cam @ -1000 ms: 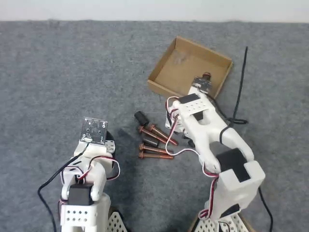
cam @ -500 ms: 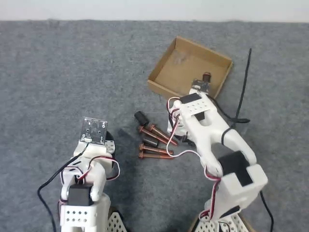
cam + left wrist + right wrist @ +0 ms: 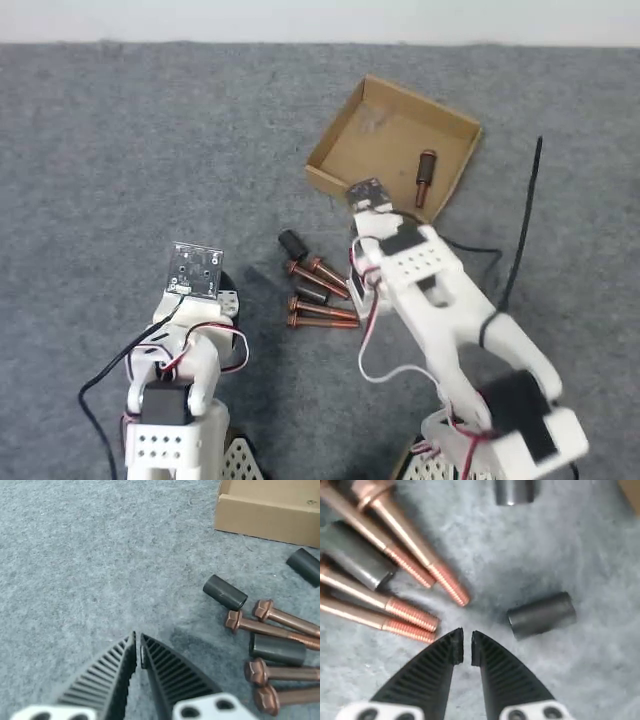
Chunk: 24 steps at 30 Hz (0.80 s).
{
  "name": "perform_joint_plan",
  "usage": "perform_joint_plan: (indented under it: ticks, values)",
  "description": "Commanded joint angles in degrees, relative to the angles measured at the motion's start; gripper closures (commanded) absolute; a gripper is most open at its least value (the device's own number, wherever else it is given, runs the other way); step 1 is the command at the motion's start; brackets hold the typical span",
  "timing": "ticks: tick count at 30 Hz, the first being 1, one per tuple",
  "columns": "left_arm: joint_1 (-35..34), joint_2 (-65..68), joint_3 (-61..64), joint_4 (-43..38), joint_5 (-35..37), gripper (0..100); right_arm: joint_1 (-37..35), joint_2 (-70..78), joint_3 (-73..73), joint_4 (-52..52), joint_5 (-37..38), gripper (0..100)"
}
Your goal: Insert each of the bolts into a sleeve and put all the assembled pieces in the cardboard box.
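The cardboard box (image 3: 372, 140) stands at the back, with one bolt-in-sleeve piece (image 3: 426, 177) lying by its right wall. Several copper bolts (image 3: 322, 321) and black sleeves (image 3: 291, 243) lie on the carpet in front of it. My right gripper (image 3: 466, 643) is shut and empty, low over the carpet just short of the bolt tips (image 3: 447, 587); a loose sleeve (image 3: 541, 614) lies beside it. My left gripper (image 3: 138, 647) is shut on nothing, a little way from the nearest sleeve (image 3: 225, 592) and the bolts (image 3: 272, 628).
Grey carpet (image 3: 150, 130) covers the table, open on the left and at the back. The right arm (image 3: 430, 280) stretches over the ground right of the bolts. A black cable (image 3: 520, 240) runs along the right side. The box's front wall (image 3: 270, 522) faces the left arm.
The right gripper has turned and shifted a little towards the front, and the assembled piece still lies inside the box. The left arm has stayed still.
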Motion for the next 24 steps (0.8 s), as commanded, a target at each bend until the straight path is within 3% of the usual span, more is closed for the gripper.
perform_joint_plan:
  ticks: [1,9,15,24]
  values:
    - [0.0,-0.7,-0.75,0.18,-0.62,98,-0.04,-9.45,3.78,-3.56,4.92,99.2]
    - [0.09,-0.7,-0.75,0.18,-0.62,98,4.97,-18.42,9.41,-6.81,3.43,98.6]
    - [0.18,-0.7,-0.75,0.26,-3.08,98,7.52,-14.9,8.62,-6.99,-6.42,82.1]
    - [0.18,-0.7,-0.75,0.26,-3.16,98,10.59,-9.19,7.65,-12.79,-10.55,88.9]
